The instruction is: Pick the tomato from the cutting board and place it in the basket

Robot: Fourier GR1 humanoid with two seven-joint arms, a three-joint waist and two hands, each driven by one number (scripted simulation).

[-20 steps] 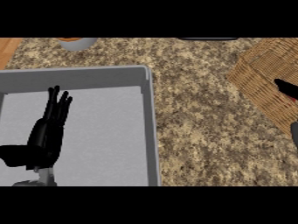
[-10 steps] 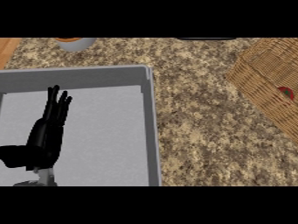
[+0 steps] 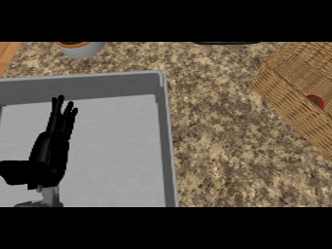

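Well, from my seat the tomato looks to be in the basket already: a small red patch shows against the woven wall at the right edge of the head view, though I can't tell whether it rests on the bottom or leans on the side. My right hand shows nowhere, so I can say nothing of its fingers. My left hand rests over the grey sink at the lower left, fingers straight, held close together and pointing up, holding nothing. No cutting board is visible from here. I judge the placing done, or all but done. The risks I see are mostly about my blindness: with the right arm out of view, any move of it could catch the basket rim and shove the basket along the speckled bench, or tip the tomato back out. If the tomato sits high against the wall, a knock could roll it. A small bowl stands far off at the top left, out of harm's way.
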